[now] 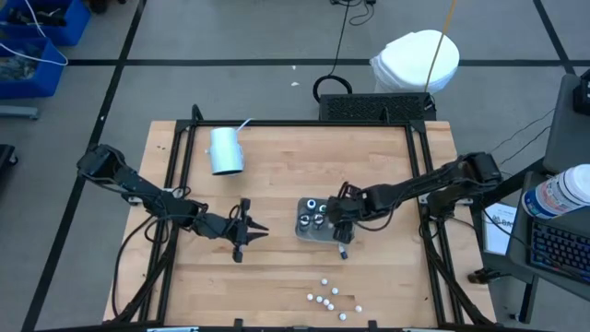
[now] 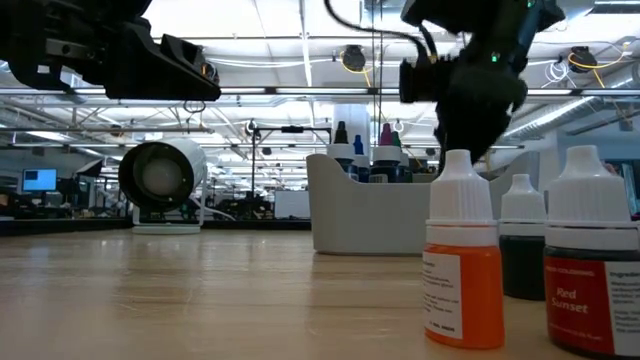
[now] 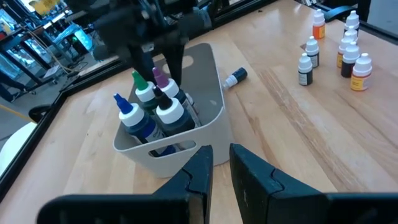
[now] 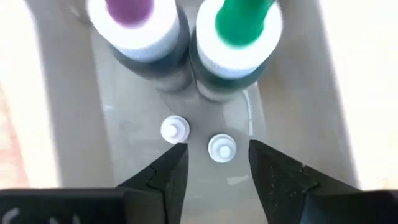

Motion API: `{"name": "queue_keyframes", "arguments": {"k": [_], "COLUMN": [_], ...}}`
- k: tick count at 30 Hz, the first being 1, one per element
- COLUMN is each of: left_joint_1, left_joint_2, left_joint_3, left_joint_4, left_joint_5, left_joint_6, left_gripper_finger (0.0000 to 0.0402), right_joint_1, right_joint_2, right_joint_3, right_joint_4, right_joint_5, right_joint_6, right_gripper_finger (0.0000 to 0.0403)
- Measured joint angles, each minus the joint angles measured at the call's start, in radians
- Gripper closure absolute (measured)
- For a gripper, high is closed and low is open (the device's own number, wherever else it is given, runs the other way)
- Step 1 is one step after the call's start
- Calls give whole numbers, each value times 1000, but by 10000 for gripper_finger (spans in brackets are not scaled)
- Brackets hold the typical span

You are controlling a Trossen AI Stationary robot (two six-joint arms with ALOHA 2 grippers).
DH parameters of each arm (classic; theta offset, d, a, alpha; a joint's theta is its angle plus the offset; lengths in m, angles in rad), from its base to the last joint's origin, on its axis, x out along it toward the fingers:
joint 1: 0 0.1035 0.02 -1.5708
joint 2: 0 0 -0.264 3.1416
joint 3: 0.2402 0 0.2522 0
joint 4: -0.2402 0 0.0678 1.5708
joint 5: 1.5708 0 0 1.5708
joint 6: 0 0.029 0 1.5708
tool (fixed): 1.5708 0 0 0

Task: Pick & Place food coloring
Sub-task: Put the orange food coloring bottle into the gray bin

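Observation:
The food coloring is in two places. Large dark bottles with blue, green and purple tips (image 3: 152,109) and two tiny white-capped bottles (image 4: 222,148) stand in the grey tray (image 1: 304,232). Several small white-capped bottles (image 1: 332,297) stand near the table's front edge, and one (image 1: 343,251) lies on its side beside the tray. My right gripper (image 4: 217,165) hovers open over the tray, pointing steeply down, with two tiny caps just beyond its fingertips and touching neither finger. My left gripper (image 3: 221,158) waits to the tray's left, a narrow empty gap between its fingers.
A pale blue cup (image 1: 225,150) lies on its side at the far left of the table. In the low view, orange (image 2: 463,260), dark (image 2: 523,240) and red (image 2: 590,265) bottles stand close to the camera. Black frame rails (image 1: 419,166) border the board.

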Motion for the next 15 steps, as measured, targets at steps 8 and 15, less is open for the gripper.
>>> {"name": "queue_keyframes", "arguments": {"k": [8, 15], "left_joint_1": [0, 0], "left_joint_2": [0, 0], "left_joint_3": [0, 0], "left_joint_4": [-7, -26], "left_joint_5": [0, -1], "left_joint_6": [-3, -6], "left_gripper_finger": [339, 339], "right_joint_1": [84, 362], "right_joint_2": [-205, -256], "right_joint_3": [1, 2], "right_joint_4": [0, 117], "right_joint_5": [86, 315], "right_joint_6": [30, 57], "right_gripper_finger": [277, 359]}}
